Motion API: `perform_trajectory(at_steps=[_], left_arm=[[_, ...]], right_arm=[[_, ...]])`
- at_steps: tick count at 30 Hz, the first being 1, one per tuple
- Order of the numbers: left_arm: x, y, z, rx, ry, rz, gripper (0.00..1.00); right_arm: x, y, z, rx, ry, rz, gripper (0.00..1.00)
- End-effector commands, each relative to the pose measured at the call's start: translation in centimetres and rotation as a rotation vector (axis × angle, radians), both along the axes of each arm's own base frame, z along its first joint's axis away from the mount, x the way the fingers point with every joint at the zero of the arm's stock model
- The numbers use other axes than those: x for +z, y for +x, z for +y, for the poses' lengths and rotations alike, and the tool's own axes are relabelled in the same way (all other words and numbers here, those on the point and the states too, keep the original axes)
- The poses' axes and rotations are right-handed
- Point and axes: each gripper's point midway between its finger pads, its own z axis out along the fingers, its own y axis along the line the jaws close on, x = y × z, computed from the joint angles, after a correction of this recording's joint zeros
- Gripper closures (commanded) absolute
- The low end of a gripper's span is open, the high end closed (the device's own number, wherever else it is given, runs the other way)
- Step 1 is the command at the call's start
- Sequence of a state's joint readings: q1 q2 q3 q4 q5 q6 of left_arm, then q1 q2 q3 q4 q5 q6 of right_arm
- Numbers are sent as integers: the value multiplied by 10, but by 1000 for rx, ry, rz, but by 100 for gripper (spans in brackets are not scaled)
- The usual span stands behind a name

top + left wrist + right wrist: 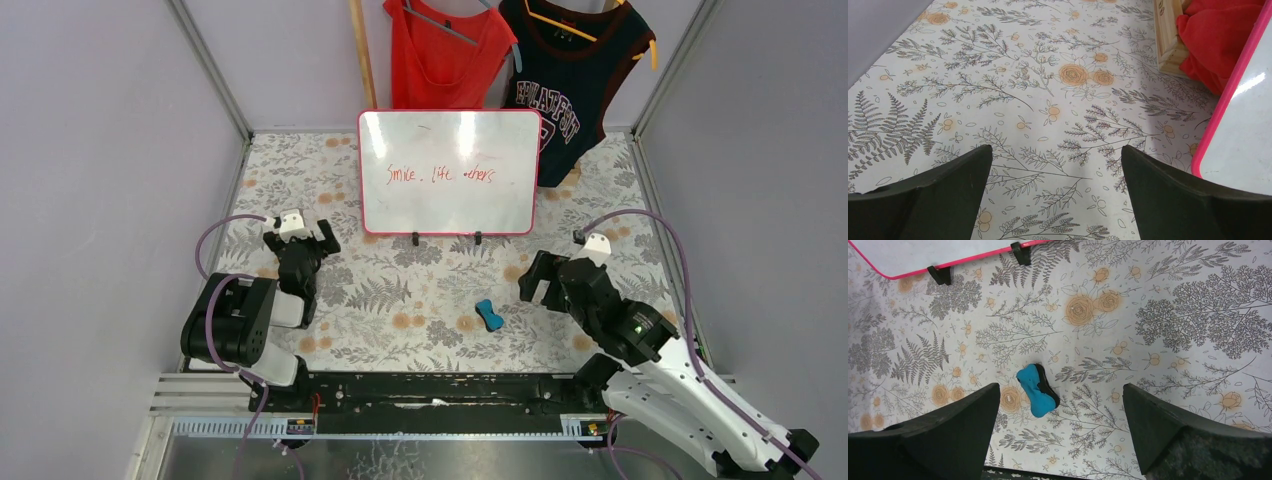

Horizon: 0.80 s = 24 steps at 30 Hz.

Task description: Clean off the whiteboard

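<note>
On the floral-print tablecloth, the glossy white, pink-framed whiteboard stands far-centre. You find the small blue bone-shaped eraser lying diagonally, just left of the nearer right gripper. That gripper and the left gripper gape wide, empty.

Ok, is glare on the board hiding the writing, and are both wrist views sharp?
Top view: even light, only two bright reflections along the top of the board; the red writing reads clearly. Left wrist view: one bright glare streak near the board edge, tablecloth sharp. Right wrist view: sharp, no hard shadow by the eraser.
</note>
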<state>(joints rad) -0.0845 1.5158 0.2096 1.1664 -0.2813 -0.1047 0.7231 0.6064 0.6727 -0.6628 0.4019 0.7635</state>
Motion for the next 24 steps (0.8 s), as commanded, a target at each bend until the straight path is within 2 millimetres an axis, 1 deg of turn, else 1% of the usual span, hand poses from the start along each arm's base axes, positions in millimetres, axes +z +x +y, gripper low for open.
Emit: perform_trajectory(at_steps=[1,5,8,10,11,13,19,21,24], left_arm=[[19,6,4,20,10,-73,0],[19,6,4,21,9,-74,0],[19,6,4,20,10,-73,0],[19,6,4,21,10,-74,0],[19,6,4,22,10,-73,0],[19,6,4,21,9,-73,0],[19,6,4,21,9,-73,0],[19,6,4,22,10,-73,0],[19,6,3,20,8,-74,0]], right_arm=[[7,7,0,-31,-13,-9,1],[6,6,-2,-47,-27,14,1],[9,7,4,-8,-11,-8,0],[9,8,10,42,-19,-12,4],[9,7,12,63,-29,-2,8],[6,6,17,98,-64,38,13],[-6,-7,41,309,-168,229,12],[-11,-10,49,370,-183,283,12],[-16,-14,62,453,-171,317,13]])
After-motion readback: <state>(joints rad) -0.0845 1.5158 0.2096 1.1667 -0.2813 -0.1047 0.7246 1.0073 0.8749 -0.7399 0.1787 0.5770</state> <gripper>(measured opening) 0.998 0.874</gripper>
